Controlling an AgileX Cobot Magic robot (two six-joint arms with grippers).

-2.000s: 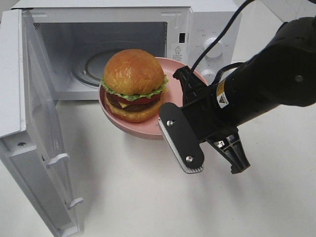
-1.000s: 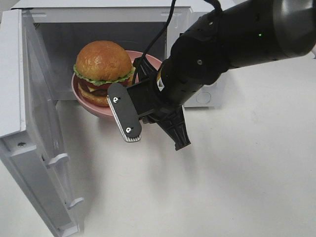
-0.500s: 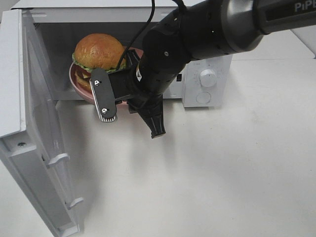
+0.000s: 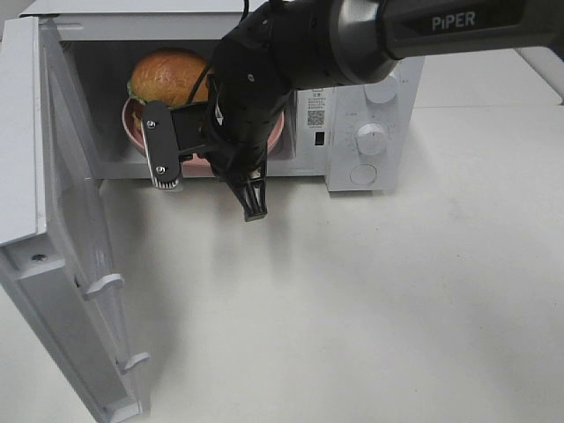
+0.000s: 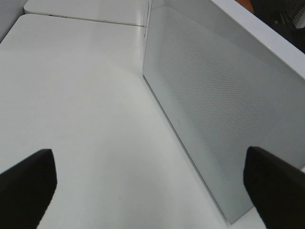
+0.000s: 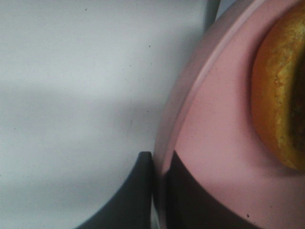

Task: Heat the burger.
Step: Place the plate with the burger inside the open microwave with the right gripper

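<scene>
Burger [image 4: 166, 75] half hidden, pink plate [image 4: 130, 125] mostly covered

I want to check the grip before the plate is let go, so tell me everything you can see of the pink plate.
The pink plate is round and smooth, with a raised rim and no visible damage. It is roughly level inside the open microwave, and the arm hides much of it in the high view. The burger rests on it. The right gripper is shut on its rim, one finger on each side. Whether its underside touches the cavity floor cannot be told.
</scene>
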